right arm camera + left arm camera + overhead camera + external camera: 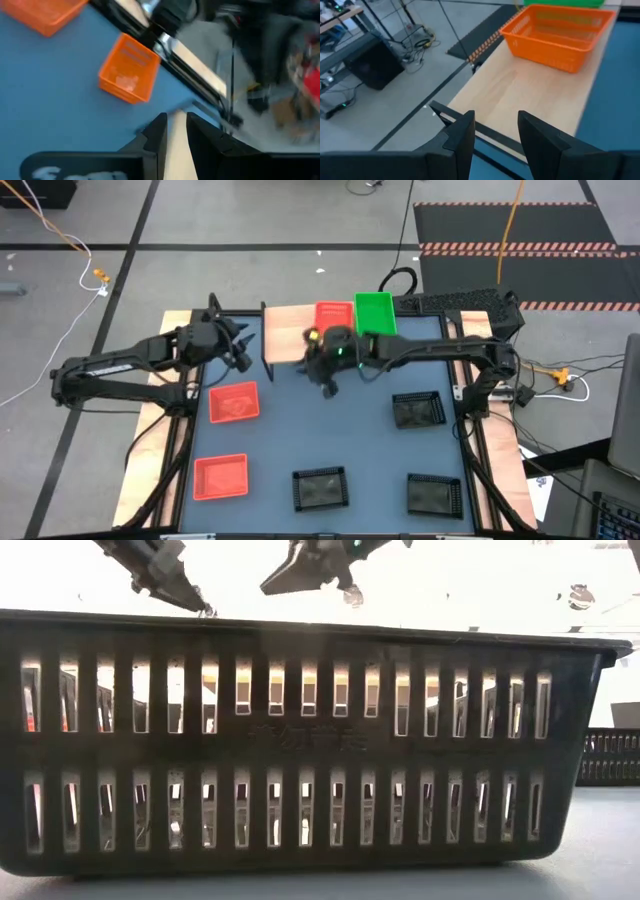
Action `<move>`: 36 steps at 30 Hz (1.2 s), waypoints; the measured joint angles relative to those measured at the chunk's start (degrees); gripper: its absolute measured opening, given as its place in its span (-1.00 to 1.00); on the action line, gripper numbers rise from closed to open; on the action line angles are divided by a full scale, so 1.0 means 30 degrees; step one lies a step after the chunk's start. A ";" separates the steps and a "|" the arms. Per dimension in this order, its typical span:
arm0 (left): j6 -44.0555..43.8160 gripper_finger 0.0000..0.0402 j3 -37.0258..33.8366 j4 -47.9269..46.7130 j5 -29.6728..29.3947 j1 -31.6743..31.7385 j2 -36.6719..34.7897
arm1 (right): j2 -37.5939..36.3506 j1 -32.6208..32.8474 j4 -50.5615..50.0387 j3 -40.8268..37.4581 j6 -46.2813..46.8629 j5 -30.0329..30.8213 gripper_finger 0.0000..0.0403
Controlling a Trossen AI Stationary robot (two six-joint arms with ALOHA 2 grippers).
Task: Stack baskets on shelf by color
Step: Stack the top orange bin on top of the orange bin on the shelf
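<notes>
Shelf (290, 340) stands at the far edge of the table (340, 430), centre-left. On its plank: one basket (334, 315) mid-plank, a second basket (375, 312) touching it on the right; the plank's left part is bare.

On the tabletop, left side: a basket (234, 402) near the shelf's left end, another (220, 477) in front of it, toward the near edge. Near edge: a basket (320, 488) at centre, another (435, 493) to its right. Right side: a basket (418, 410) behind that last one (well apart from it).

Left gripper (240, 348) sits just left of the shelf's left end. Right gripper (328, 380) sits just in front of the shelf's middle.
</notes>
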 joint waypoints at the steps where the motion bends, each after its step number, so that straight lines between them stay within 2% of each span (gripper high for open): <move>1: -0.0111 -0.24 0.0005 -0.0220 -0.0007 -0.0173 -0.0219 | 0.0268 0.0303 0.1082 -0.0532 -0.0562 0.0079 -0.66; 4: -0.0685 -0.24 0.0000 -0.1062 -0.0004 -0.0469 -0.0577 | 0.1405 0.1091 0.3527 -0.0756 -0.1642 0.1907 -0.61; 6: -0.1236 -0.24 0.0007 -0.1365 -0.0032 -0.0609 -0.0595 | 0.2605 0.1405 0.3483 0.0538 -0.1781 0.3553 -0.52; 7: -0.1424 -0.24 0.0007 -0.1454 -0.0028 -0.0623 -0.0581 | 0.3387 0.1478 0.3061 0.1515 -0.1774 0.3758 -0.47; 12: -0.1712 -0.24 0.0006 -0.1469 -0.0036 -0.0629 -0.0531 | 0.7171 0.1637 0.0569 0.5620 -0.1780 0.3180 -0.14; 17: -0.2032 -0.24 0.0005 -0.2355 -0.0505 -0.0629 -0.0596 | 0.9154 0.1934 0.1183 0.6837 -0.2438 0.2389 0.08; 20: -0.2026 -0.24 0.0000 -0.2534 -0.1191 -0.0629 -0.0596 | 1.0454 0.2176 0.2401 0.6841 -0.3677 0.2447 0.12; 28: -0.1666 -0.24 0.0000 -0.2251 -0.1522 -0.0591 -0.0589 | 1.3094 0.2756 0.4684 0.6831 -0.7811 0.2706 0.12; 36: -0.1432 -0.24 0.0000 -0.1857 -0.1536 -0.0571 -0.0596 | 1.3783 0.2857 0.4757 0.6845 -0.9201 0.3049 0.09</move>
